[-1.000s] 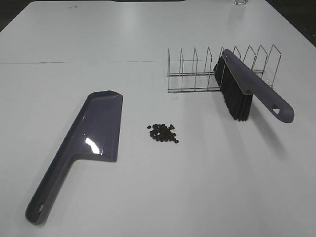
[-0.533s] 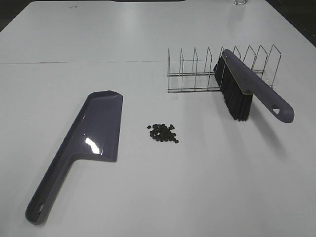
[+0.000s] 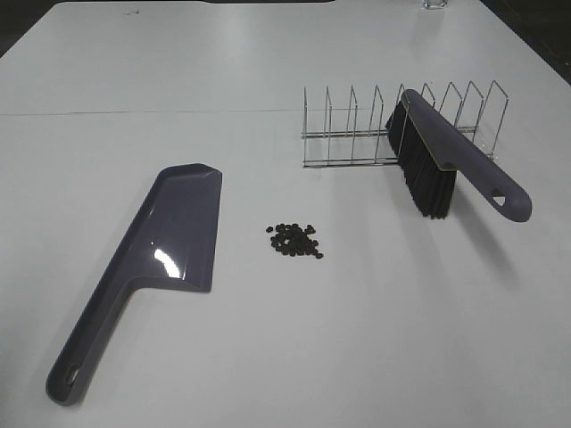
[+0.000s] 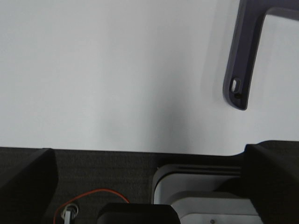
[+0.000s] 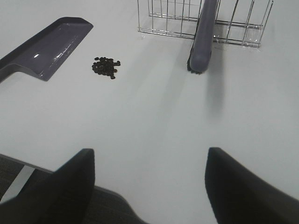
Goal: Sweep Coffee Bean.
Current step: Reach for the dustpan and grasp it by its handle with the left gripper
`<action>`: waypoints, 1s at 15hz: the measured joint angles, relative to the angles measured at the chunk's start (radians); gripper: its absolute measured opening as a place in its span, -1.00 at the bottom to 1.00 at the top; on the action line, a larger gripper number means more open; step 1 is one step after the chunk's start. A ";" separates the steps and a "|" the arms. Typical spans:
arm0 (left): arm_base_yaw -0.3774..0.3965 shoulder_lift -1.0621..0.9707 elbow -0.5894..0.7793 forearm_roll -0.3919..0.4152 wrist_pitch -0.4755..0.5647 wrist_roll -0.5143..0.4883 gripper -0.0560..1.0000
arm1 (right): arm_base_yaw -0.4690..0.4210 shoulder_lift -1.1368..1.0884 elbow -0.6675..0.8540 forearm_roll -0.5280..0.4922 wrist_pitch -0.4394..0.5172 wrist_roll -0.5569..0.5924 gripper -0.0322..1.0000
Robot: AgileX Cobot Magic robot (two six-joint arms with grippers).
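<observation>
A small pile of dark coffee beans [image 3: 294, 240] lies on the white table between the purple dustpan [image 3: 169, 241] and the purple brush [image 3: 446, 160]. The brush leans in a wire rack [image 3: 357, 125], black bristles down. The right wrist view shows the beans [image 5: 106, 66], dustpan [image 5: 51, 46] and brush [image 5: 203, 37] far ahead of my right gripper [image 5: 149, 186], which is open and empty. The left wrist view shows only the dustpan's handle end [image 4: 240, 60]; my left gripper [image 4: 149, 186] is open and empty at the table's near edge. Neither gripper shows in the exterior high view.
The wire rack [image 5: 163, 18] has several upright dividers and stands behind the brush. The table's front edge [image 4: 117, 150] runs across the left wrist view, with dark floor, a red wire [image 4: 93, 196] and a grey-white housing [image 4: 201, 186] below it.
</observation>
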 joint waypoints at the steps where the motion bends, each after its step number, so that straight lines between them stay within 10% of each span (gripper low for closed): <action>1: -0.033 0.051 0.000 0.008 -0.008 -0.035 0.99 | 0.000 0.000 0.000 0.000 0.000 0.000 0.22; 7: -0.385 0.446 -0.043 0.123 -0.272 -0.212 0.99 | 0.000 0.000 0.000 0.000 0.000 0.000 0.22; 15: -0.430 0.978 -0.216 0.090 -0.494 -0.215 0.99 | 0.000 0.000 0.000 0.000 0.000 0.000 0.22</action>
